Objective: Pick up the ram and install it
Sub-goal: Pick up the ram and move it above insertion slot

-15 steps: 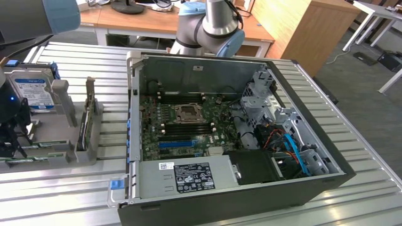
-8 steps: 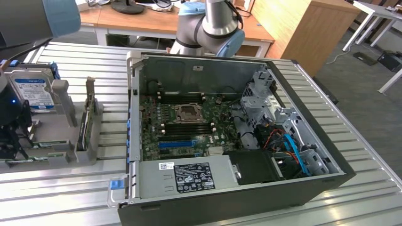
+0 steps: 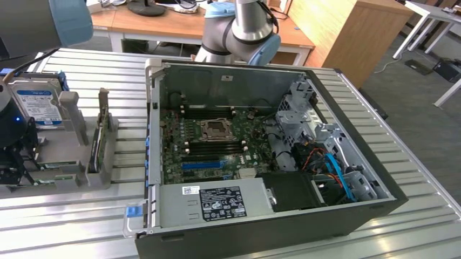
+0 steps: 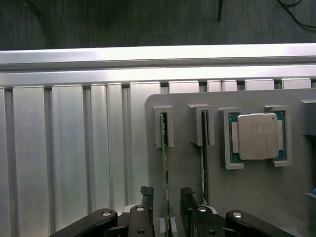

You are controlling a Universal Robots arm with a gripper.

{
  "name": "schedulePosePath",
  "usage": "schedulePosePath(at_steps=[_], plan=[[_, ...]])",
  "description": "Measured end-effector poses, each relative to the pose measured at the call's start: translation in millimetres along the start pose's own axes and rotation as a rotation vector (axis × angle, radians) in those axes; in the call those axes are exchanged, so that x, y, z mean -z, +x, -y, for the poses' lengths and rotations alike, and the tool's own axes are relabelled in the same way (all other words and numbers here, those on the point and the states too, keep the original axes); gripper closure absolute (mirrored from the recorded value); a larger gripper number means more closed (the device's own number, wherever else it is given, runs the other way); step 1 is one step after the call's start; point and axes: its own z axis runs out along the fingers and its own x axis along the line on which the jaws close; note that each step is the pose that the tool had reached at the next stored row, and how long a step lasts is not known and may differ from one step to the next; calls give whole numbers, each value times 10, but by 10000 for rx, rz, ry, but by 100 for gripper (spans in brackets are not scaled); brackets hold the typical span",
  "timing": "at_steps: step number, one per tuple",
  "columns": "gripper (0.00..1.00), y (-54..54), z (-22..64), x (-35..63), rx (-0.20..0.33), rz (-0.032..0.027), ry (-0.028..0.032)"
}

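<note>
The ram (image 4: 164, 168) is a thin green board standing on edge in a slot of the grey holder plate (image 4: 187, 163). My gripper (image 4: 166, 200) is open, with one dark finger (image 4: 146, 196) on each side of the board and a gap on both sides. A second green stick (image 4: 203, 158) stands in the neighbouring slot. In the exterior view my gripper (image 3: 16, 162) hangs over the holder (image 3: 72, 162) at the far left, well away from the open computer case (image 3: 155, 135) and its motherboard (image 3: 209, 140).
A processor chip (image 4: 256, 136) lies in a recess of the holder beside the sticks. A hard drive with a blue label (image 3: 36, 105) stands at the holder's back. The ribbed metal table (image 4: 64, 148) ends just beyond the holder. The arm's base (image 3: 241, 32) rises behind the case.
</note>
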Motion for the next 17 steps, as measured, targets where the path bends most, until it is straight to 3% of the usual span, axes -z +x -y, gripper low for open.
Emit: schedulePosePath(at_steps=[11,17], plan=[[64,0,4,-37,0,2,13],[64,-5,108,-37,0,14,12]])
